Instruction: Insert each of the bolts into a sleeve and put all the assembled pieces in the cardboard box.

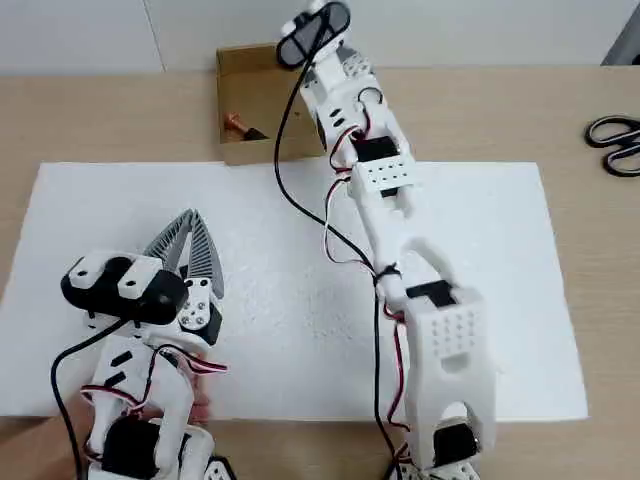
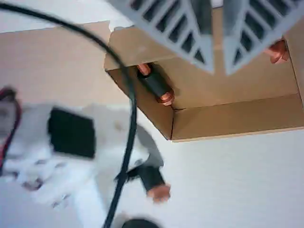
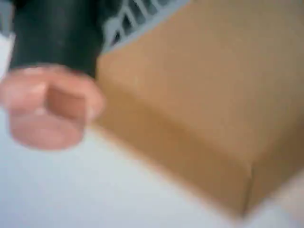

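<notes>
The open cardboard box stands at the far edge of the white foam sheet. Inside it lies an assembled piece, a copper bolt in a black sleeve, also seen from above as the assembled piece. Another copper end shows deeper in the box. My right gripper is shut on a black sleeve with a copper bolt head, held just beyond the box's far wall. From the left wrist this held piece hangs near the box corner. My left gripper rests at the near left, shut and empty.
Scissors lie on the wooden table at the far right. The right arm stretches across the middle of the foam towards the box, trailing a black cable. The left arm's base sits at the near edge.
</notes>
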